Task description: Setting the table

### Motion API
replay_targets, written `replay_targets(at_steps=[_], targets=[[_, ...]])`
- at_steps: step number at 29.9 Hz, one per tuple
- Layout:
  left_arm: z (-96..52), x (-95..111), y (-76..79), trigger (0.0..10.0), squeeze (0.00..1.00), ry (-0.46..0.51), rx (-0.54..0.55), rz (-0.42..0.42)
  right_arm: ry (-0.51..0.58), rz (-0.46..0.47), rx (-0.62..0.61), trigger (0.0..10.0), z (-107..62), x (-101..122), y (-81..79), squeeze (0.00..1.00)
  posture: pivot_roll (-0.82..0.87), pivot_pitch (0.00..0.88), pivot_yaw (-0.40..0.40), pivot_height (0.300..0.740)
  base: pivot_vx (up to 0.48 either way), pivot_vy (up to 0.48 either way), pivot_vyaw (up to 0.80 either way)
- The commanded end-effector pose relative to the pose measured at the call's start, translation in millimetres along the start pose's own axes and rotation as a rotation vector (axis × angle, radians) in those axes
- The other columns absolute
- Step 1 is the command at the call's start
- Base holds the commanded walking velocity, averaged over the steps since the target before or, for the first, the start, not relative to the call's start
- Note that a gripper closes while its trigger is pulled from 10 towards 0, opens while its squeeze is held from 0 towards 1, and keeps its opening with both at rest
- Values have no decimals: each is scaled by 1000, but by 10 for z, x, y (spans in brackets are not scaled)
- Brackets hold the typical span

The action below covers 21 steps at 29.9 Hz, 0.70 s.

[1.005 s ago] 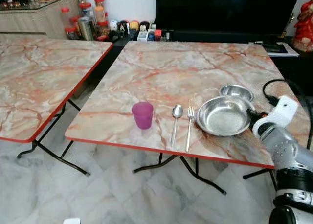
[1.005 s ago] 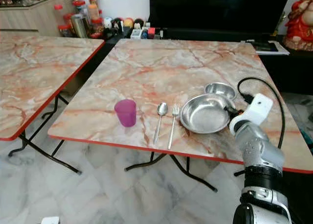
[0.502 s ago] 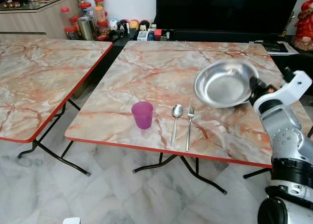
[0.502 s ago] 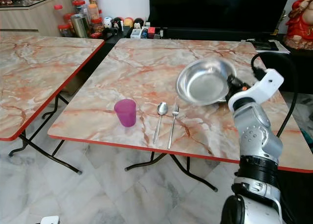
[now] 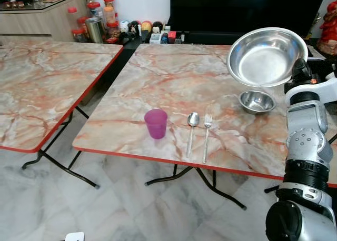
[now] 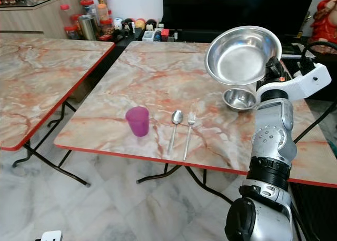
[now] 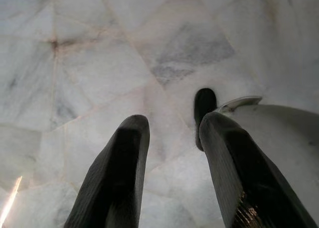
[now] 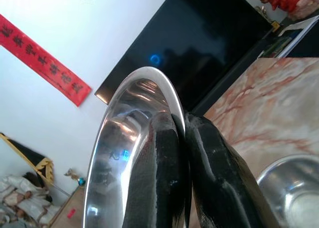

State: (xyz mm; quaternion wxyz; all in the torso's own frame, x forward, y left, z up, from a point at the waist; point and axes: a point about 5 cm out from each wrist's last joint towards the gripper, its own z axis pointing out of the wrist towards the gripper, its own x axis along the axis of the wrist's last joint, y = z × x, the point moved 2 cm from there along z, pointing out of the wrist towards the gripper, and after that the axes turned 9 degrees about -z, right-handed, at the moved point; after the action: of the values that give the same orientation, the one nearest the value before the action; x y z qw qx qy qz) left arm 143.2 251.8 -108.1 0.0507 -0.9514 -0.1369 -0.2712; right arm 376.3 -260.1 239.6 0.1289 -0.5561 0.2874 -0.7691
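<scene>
R gripper [image 8: 182,153] holds plate [image 5: 266,57] up in air, above table's [image 5: 174,88] far right.
Fingers pinched on plate rim; plate tilted steeply, hollow facing toward cam & left. Small bowl [image 5: 256,101] on table just below it. Cup [image 5: 156,123], spoon [image 5: 192,131], fork [image 5: 206,136] in a row nr front edge, spoon & fork handles pointing to front edge. L gripper [image 7: 172,138] hangs over floor, fingers apart, nothing between.

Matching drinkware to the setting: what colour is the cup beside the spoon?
The cup is purple-pink, translucent plastic; clearest in the left eye view.
</scene>
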Motion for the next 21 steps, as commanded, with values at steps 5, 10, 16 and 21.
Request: replay_targets(at_steps=[5, 10, 16, 21], targets=[[-12, -8, -82, 10000, 0, 0, 27, -7, 15, 32, 18, 10000, 22, -46, -112, 0, -16, 0, 31, 732, 0, 480, 0], [-13, -9, -86, 10000, 0, 2, 29, -8, 13, 38, 18, 10000, -1, -128, -146, 0, -4, 0, 32, 732, 0, 480, 0], [-14, -14, -82, 10000, 0, 3, 30, -12, 23, 8, 23, 10000, 1, -119, -174, 0, -1, 0, 29, 732, 0, 480, 0], [-14, -17, -78, 10000, 0, 3, 31, -14, 32, 16, 29, 10000, 2, -131, -194, 0, 2, 0, 26, 732, 0, 480, 0]])
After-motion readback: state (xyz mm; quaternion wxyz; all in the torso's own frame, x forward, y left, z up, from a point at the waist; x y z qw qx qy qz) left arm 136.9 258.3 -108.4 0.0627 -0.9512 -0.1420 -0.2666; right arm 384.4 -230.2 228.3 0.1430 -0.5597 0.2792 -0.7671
